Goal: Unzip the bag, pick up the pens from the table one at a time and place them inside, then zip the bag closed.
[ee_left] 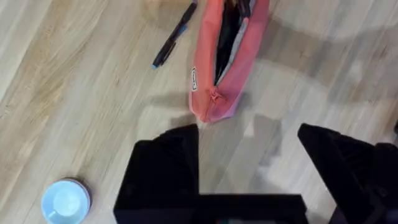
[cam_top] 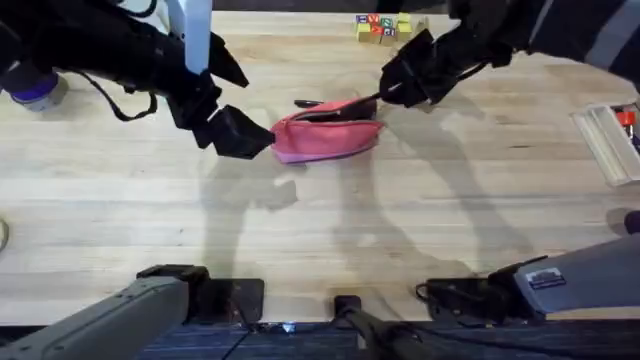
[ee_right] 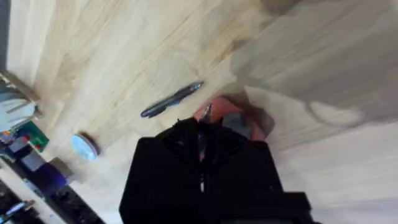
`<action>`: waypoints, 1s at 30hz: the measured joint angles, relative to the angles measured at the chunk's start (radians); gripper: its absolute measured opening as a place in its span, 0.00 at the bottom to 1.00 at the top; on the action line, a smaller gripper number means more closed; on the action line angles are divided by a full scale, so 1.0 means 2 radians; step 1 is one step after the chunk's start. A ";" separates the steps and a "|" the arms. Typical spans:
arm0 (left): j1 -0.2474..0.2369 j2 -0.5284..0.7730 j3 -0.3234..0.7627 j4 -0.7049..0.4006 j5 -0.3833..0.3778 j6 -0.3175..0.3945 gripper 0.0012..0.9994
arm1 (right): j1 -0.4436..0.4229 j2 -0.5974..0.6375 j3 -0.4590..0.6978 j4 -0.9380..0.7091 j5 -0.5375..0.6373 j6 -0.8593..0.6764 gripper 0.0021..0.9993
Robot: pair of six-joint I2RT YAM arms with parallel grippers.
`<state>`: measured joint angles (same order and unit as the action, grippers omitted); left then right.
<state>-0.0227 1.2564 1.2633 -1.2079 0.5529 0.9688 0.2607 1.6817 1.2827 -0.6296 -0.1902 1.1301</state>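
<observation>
Overhead view: bag (cam_top: pixel 326 133) mid-table, zipper open. Right gripper (cam_top: pixel 392 92) at its far end, fingers clamped on a pen going in — lower tip deep before you let go. Left gripper (ee_left: pixel 249 158) spread, empty — brace near end. Second pen (ee_left: pixel 174 35) beside bag.

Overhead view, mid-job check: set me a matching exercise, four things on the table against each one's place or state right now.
Things:
1. pink fabric pouch
2. slim dark pen with a blue tip
3. left gripper
4. coloured toy blocks

States:
A. jaws apart, empty
B. far edge of the wooden table
C. unzipped
D. lying flat beside the pouch

Pairs: 1-C, 2-D, 3-A, 4-B
</observation>
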 joint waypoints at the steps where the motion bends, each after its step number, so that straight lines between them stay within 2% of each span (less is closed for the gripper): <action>1: 0.000 0.000 0.000 0.000 0.000 0.000 0.99 | 0.003 0.000 0.000 0.000 -0.002 0.007 0.03; 15: 0.000 0.000 0.000 0.000 0.000 0.000 0.99 | 0.014 -0.027 0.002 -0.041 -0.007 0.053 0.03; 30: 0.000 0.000 0.000 0.000 0.000 0.000 0.99 | 0.058 -0.027 0.002 -0.045 0.011 0.125 0.03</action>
<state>-0.0227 1.2564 1.2633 -1.2072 0.5529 0.9688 0.3770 1.6272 1.2861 -0.7193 -0.1681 1.3806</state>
